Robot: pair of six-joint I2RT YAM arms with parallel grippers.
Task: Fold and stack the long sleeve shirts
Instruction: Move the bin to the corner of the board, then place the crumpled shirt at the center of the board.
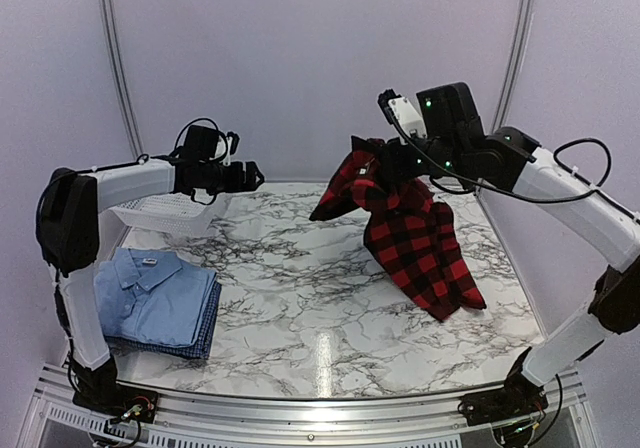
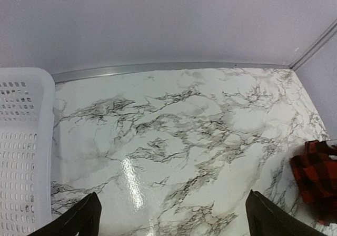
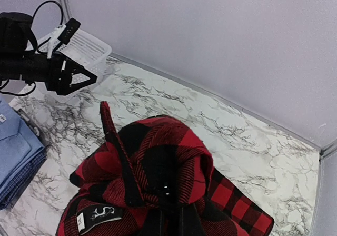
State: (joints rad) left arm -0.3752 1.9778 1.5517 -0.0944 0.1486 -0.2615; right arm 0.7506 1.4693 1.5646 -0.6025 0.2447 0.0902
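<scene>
Hanging crumpled, plaid shirt (image 1: 420, 240) gripped by right end effector (image 1: 386, 170); left end effector (image 1: 252, 176) released.

Left arm (image 1: 130, 183) outstretched, jaws spread; right arm (image 1: 570, 193) raised, jaws clamped.

The left arm (image 1: 120, 183) and right arm (image 1: 580, 203): white shells, black joints, black bases by the desk (image 1: 300, 308). Black cables loop off both. The left tool (image 1: 256, 176) and right tool (image 1: 380, 171) are black; green lights dot the right wrist.

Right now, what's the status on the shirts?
Right claw shut on plaid shirt, partly lifted. Left claw open, empty. Blue shirts stacked left. Nothing in the way.
</scene>
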